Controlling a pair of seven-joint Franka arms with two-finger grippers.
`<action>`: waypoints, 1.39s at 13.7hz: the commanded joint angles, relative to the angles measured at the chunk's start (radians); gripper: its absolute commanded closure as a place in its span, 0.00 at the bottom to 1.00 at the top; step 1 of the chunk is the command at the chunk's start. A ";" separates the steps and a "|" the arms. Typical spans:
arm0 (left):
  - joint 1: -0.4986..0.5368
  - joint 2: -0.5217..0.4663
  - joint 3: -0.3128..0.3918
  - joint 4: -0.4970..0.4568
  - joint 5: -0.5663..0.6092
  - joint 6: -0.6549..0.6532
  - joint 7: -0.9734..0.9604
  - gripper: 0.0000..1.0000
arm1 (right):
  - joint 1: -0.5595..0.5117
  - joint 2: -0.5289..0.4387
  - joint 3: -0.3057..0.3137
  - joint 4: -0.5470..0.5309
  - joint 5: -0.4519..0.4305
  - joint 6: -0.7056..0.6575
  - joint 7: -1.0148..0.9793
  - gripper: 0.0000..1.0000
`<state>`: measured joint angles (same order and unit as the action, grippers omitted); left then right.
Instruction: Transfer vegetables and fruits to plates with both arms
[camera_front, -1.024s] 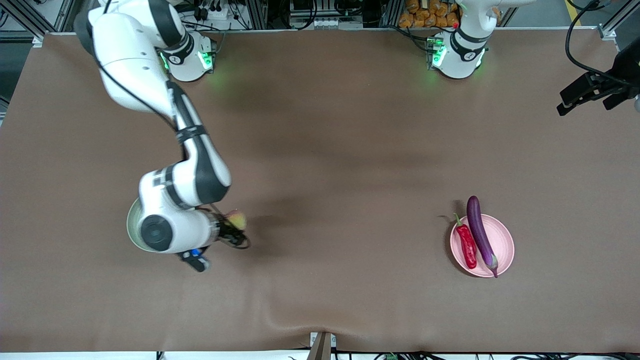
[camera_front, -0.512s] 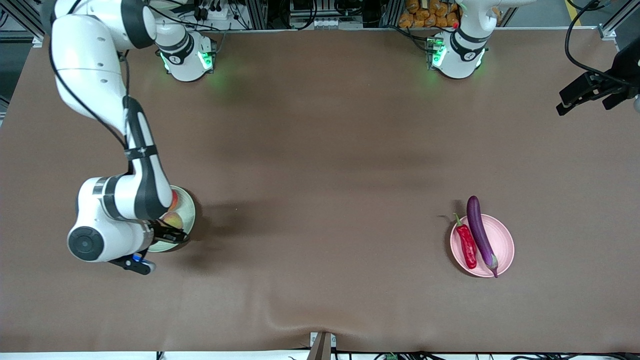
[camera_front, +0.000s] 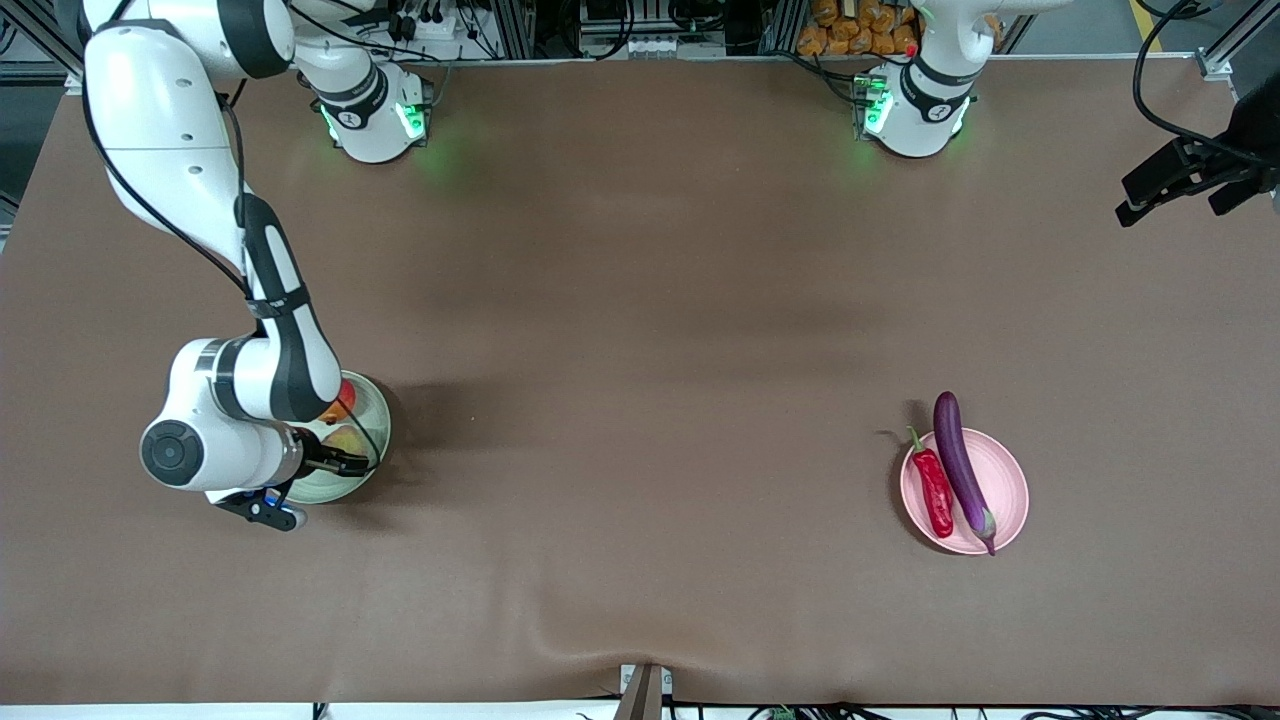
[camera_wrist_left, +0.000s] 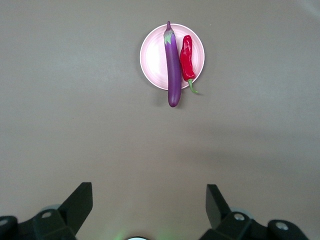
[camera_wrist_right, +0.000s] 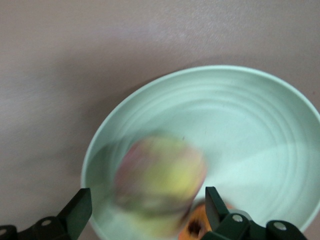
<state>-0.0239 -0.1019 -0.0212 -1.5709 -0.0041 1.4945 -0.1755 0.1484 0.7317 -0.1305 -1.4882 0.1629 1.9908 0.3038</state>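
Both vegetables already lie on the pink plate, so the right gripper, fingers spread wide over the green plate, is dropping the blurred peach beside the apple and need only lift clear, while the left gripper, open too, waits high off the table's end.

Under my right hand the peach and apple lie in one plate; eggplant and chili share the other plate.

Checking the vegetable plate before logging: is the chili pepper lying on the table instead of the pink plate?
No. The chili pepper lies on the pink plate beside the eggplant.
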 joint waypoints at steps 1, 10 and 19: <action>0.006 0.004 -0.005 0.032 -0.007 -0.017 0.008 0.00 | -0.020 -0.025 0.009 0.144 0.050 -0.200 -0.014 0.00; 0.009 0.001 -0.005 0.029 -0.010 -0.046 -0.001 0.00 | -0.047 -0.204 0.000 0.416 0.033 -0.524 -0.023 0.00; 0.001 -0.001 -0.032 0.026 -0.002 -0.051 -0.005 0.00 | 0.013 -0.558 0.003 0.191 -0.197 -0.615 -0.294 0.00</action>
<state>-0.0252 -0.1012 -0.0336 -1.5533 -0.0041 1.4635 -0.1772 0.2106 0.2622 -0.1312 -1.1569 -0.0200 1.3236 0.0843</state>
